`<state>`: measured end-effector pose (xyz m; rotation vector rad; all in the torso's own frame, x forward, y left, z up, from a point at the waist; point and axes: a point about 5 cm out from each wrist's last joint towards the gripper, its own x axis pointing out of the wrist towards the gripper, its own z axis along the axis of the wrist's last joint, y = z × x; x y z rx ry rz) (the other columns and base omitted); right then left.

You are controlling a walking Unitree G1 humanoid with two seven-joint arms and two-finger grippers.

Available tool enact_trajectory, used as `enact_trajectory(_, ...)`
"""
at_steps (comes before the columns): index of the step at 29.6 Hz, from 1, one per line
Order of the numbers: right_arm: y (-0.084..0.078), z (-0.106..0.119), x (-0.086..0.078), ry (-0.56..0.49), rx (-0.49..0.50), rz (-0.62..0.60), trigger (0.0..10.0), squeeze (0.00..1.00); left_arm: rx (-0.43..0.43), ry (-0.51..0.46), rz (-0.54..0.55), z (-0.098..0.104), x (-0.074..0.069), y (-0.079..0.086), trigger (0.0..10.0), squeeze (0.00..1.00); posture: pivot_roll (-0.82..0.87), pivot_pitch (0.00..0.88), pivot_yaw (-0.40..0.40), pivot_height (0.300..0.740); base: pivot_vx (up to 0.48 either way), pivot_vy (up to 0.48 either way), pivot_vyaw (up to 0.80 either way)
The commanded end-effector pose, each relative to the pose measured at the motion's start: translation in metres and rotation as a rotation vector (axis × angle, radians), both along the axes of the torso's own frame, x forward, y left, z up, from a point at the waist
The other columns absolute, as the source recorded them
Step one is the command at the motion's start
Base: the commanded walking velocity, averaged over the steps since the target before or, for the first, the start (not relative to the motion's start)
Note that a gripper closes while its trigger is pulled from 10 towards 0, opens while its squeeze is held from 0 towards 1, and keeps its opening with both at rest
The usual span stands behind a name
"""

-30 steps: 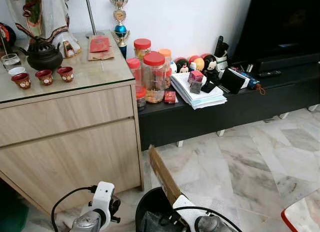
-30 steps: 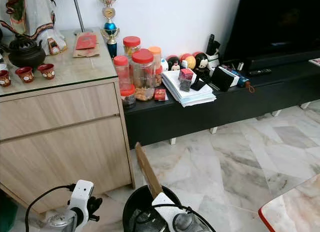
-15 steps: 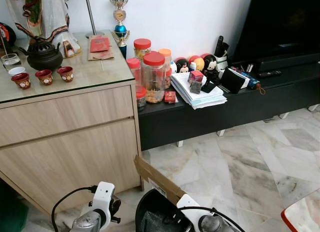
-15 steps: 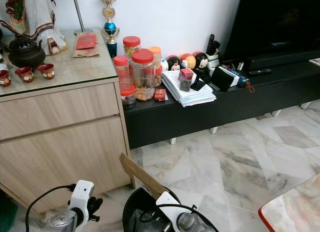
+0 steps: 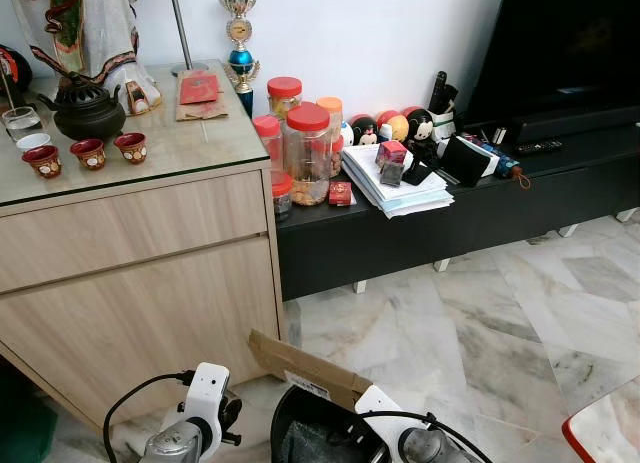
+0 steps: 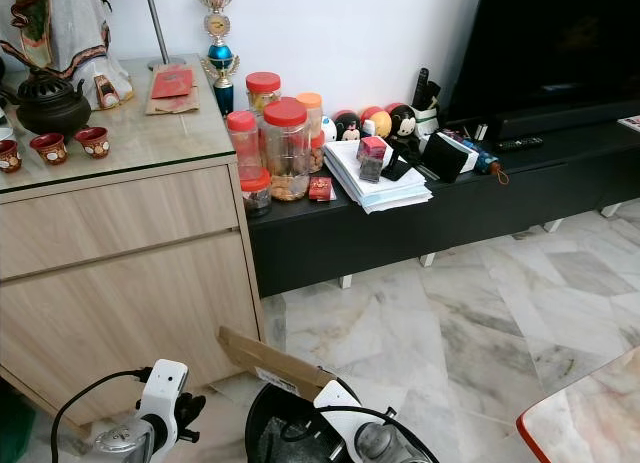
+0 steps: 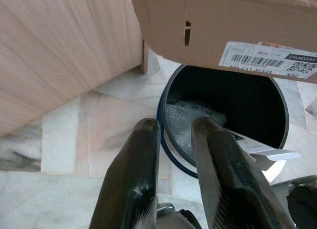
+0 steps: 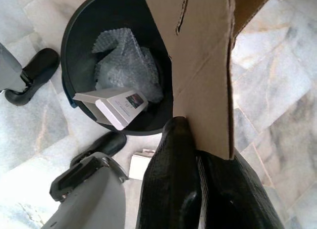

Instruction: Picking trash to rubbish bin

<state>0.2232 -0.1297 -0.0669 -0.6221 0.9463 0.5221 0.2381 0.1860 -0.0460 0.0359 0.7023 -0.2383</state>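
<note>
Our right hand (image 8: 198, 155) clamps the cardboard (image 8: 208, 66), hiding part of the bin (image 8: 79, 36); left hand (image 7: 173, 140) slightly parted, empty.

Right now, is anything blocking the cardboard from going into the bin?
Nothing visible blocks it. The cardboard, pinched in the right tool, hangs over the bin's open mouth; bubble wrap and a white box lie inside.

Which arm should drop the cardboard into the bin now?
Right. The right tool is shut on the cardboard piece, over the black bin. The left tool is beside it, holding nothing.
</note>
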Motion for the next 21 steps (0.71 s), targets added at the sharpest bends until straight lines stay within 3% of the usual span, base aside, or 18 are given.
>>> enact_trajectory(1, -0.001, 0.003, 0.005, -0.016, -0.008, -0.007, 10.0, 0.00, -0.007, 0.012, 0.004, -0.001, -0.001, 0.000, 10.0, 0.00, 0.07, 0.000, -0.028, 0.740, 0.000, 0.000, 0.00)
enact_trajectory(21, -0.012, 0.008, 0.013, -0.095, -0.062, -0.068, 10.0, 0.00, -0.005, 0.015, 0.005, -0.001, -0.002, 0.001, 10.0, 0.00, 0.08, 0.002, -0.025, 0.740, 0.000, 0.000, 0.00)
